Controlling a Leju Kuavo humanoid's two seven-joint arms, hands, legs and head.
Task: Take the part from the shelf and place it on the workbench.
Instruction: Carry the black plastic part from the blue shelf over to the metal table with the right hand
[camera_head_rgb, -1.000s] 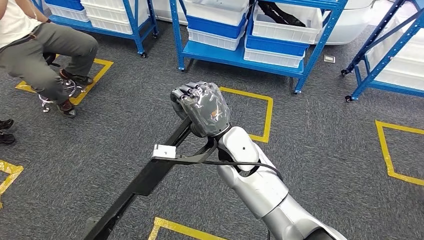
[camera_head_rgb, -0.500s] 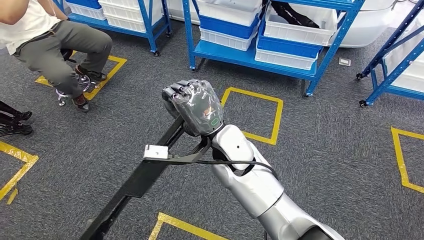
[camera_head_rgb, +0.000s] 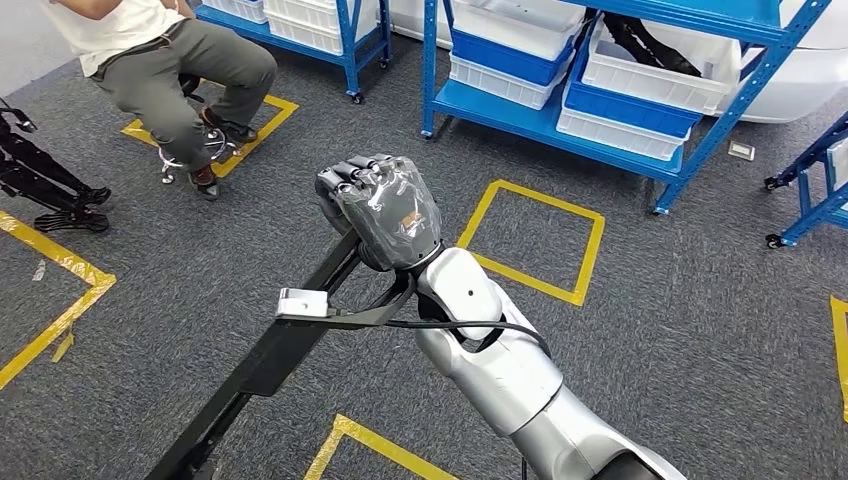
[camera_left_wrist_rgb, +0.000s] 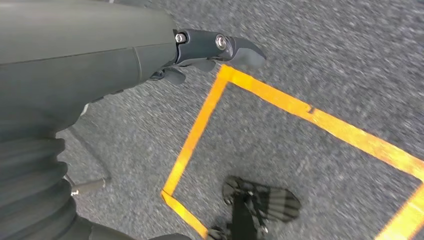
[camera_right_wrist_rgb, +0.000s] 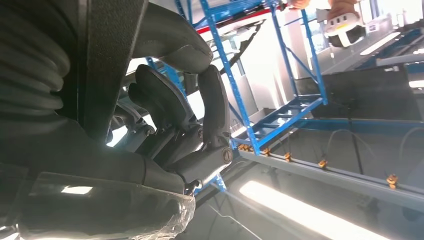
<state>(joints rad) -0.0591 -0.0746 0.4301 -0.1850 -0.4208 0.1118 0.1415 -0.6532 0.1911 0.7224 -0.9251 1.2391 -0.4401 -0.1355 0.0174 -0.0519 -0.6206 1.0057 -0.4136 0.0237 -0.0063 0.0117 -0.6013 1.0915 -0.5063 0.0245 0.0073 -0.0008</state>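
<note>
My right hand (camera_head_rgb: 385, 210), wrapped in clear plastic, grips the top end of a long black bar-shaped part (camera_head_rgb: 270, 360). The part slants down to the lower left over the carpet, and a small white block (camera_head_rgb: 305, 303) sits on my right wrist's camera bracket. In the right wrist view the dark fingers (camera_right_wrist_rgb: 165, 100) curl around the black part (camera_right_wrist_rgb: 110, 60). My left hand (camera_left_wrist_rgb: 100, 65) hangs over the floor, its thumb (camera_left_wrist_rgb: 225, 47) stretched out and nothing in it.
Blue shelves (camera_head_rgb: 600, 135) with white and blue bins stand ahead. A person (camera_head_rgb: 170, 60) sits on a stool at the upper left, beside a black folded frame (camera_head_rgb: 40, 180). Yellow tape squares (camera_head_rgb: 535, 240) mark the grey carpet.
The whole scene has slid right and down in the head view, so the camera has turned left. My right hand keeps its grip on the black part.
</note>
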